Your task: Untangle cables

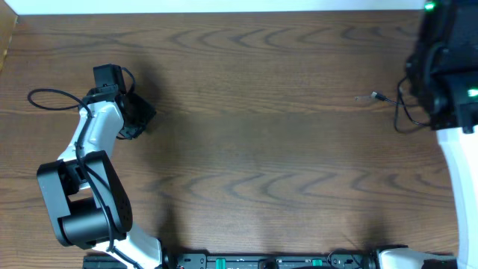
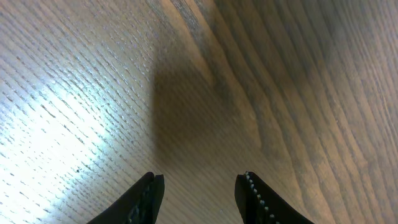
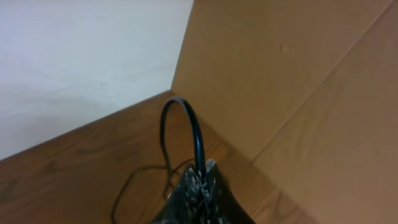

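the black cable [image 3: 176,99] was pinched in the fully closed right gripper [image 3: 202,177], arched up from the jaws and looped down onto the table [image 1: 246,149]. its plug end [image 1: 373,96] was laid leftward, toward the table's middle. the left gripper [image 2: 199,186], partly open and empty, was seen well apart at the far left. no white cord was seen. a cardboard wall [image 3: 280,93] was found close behind.

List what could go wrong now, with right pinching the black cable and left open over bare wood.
1. The right gripper is shut on the black cable close to the cardboard wall: more lift may hit it.
2. The left gripper hangs open over bare table, so the plug end may drag unheld.
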{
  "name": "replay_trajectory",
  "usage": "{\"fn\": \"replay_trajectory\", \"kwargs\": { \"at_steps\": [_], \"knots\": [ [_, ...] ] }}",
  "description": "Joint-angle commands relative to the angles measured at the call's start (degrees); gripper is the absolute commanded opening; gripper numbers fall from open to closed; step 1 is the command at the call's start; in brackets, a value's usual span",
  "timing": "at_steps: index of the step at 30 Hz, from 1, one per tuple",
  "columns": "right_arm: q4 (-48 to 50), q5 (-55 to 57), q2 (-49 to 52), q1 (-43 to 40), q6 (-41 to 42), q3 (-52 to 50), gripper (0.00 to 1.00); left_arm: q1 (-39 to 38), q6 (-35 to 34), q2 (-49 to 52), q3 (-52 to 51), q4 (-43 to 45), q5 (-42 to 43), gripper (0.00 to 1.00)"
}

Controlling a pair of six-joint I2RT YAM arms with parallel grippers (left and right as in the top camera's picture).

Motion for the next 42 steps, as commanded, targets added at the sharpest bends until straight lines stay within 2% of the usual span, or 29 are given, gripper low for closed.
{"fn": "replay_trajectory", "kwargs": {
  "at_steps": [1, 5, 12, 19, 30, 42],
  "knots": [
    [-0.52, -13.60, 0.28, -5.11, 5.40, 0.26, 0.01, -0.09, -0.26, 0.37, -0.33, -0.24, -0.11, 0.43],
    [-1.33, -21.99, 0.87, -10.80, 10.21, 0.26, 0.01, -0.09, -0.26, 0.37, -0.33, -0.24, -0.11, 0.43],
    [-7.69, -26.51, 3.28, -18.08, 20.57, 0.26, 0.01, -0.09, -0.26, 0.37, -0.33, -0.24, -0.11, 0.43],
    [-14.73, -37.62, 9.18, -20.02, 22.03, 0.24, 0.01, -0.09, -0.26, 0.37, -0.33, -0.44, -0.11, 0.43],
    [-22.80, -29.03, 18.93, -23.23, 22.01, 0.24, 0.01, -0.09, -0.26, 0.37, -0.33, -0.46, -0.11, 0.43],
    [-25.44, -29.03, 24.02, -32.17, 21.97, 0.13, 0.02, -0.09, -0.28, 0.37, -0.33, -0.46, -0.11, 0.43]
  ]
}}
